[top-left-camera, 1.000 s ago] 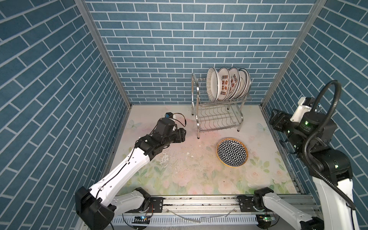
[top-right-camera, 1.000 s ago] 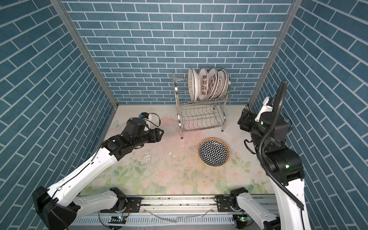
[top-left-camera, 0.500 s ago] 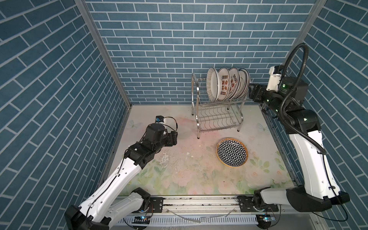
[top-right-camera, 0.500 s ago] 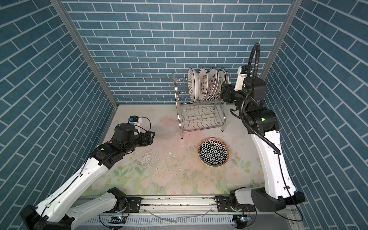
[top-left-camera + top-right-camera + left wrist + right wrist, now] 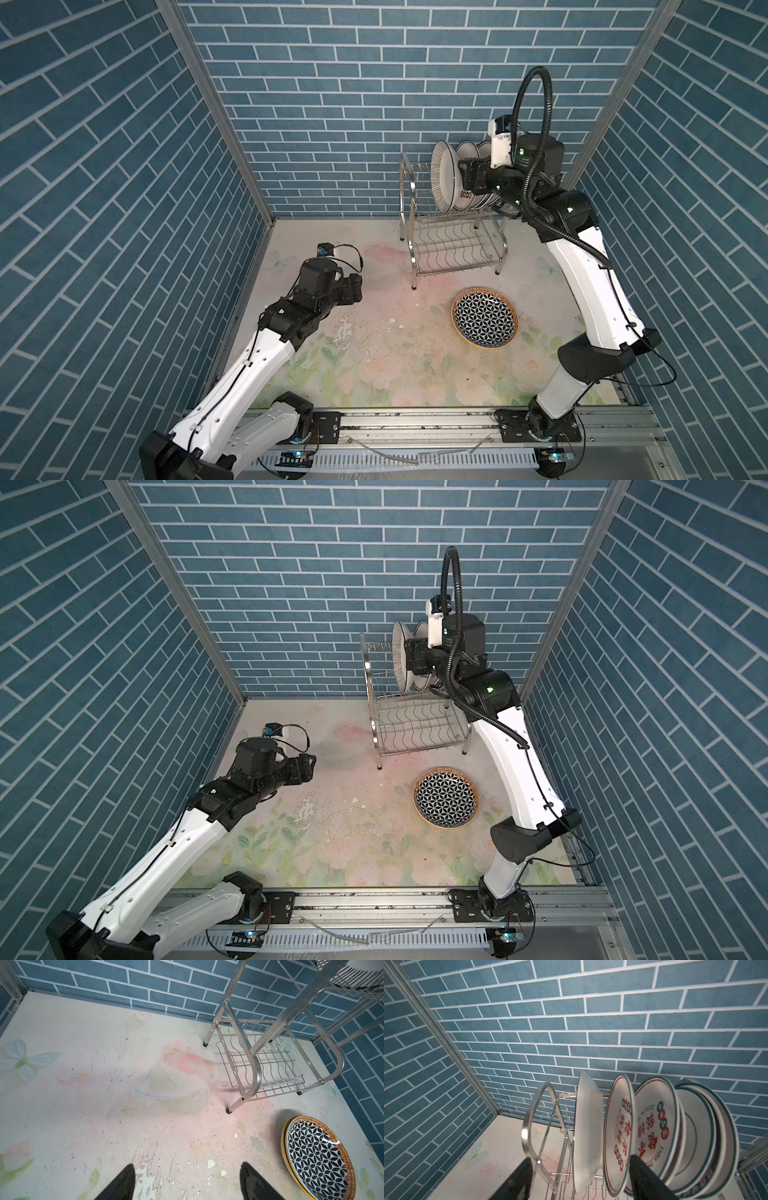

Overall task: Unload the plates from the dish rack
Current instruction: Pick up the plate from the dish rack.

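Blue-brick walls box in a floral table (image 5: 395, 374). Most plates (image 5: 654, 1132) stand on edge in the upper tier of the dish rack (image 5: 529, 1126). Two geometric plates lie stacked on the table in front.

The right jaws are spread and empty, and they appear to frame the two front plates. They would do better to centre on the outermost plate (image 5: 588, 1132) alone, pinch its rim, then lift straight up.

That arm reaches high, wrist level toward the rack. The left jaws hang spread over bare table.
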Motion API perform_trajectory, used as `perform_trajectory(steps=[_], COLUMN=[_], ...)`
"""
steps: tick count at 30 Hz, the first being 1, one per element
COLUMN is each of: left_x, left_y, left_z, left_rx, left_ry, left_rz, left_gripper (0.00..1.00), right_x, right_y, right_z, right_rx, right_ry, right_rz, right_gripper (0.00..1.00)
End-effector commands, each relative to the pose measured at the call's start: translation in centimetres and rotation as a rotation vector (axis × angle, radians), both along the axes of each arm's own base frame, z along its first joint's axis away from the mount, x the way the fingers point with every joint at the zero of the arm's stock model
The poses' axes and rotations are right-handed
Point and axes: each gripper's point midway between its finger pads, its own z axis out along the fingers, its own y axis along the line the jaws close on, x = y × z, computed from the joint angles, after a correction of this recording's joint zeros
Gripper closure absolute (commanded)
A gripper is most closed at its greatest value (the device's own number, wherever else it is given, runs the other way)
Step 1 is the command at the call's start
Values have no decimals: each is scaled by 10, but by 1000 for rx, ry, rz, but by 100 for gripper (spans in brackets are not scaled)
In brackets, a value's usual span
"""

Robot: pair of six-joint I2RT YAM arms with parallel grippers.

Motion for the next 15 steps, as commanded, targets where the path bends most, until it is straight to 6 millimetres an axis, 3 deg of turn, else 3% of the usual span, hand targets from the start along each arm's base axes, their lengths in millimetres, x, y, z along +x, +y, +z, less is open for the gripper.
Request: perform_trajectory(steps=[1, 8, 15], left_x=[0, -4, -3], left_y=[4, 7, 6], left_z=[-2, -10, -19], left_rx=[-7, -6, -28], left_ry=[-4, 20, 32], left_rz=[10, 19, 24], left_gripper=[19, 19, 19], right_x=[3, 14, 28], right_y=[0, 21, 38], right_z=[-1, -14, -31], right_rx=[-105, -154, -207], right_ry=[-28, -57, -67], right_rz=[-69, -174, -242], right_gripper=[28, 35, 35])
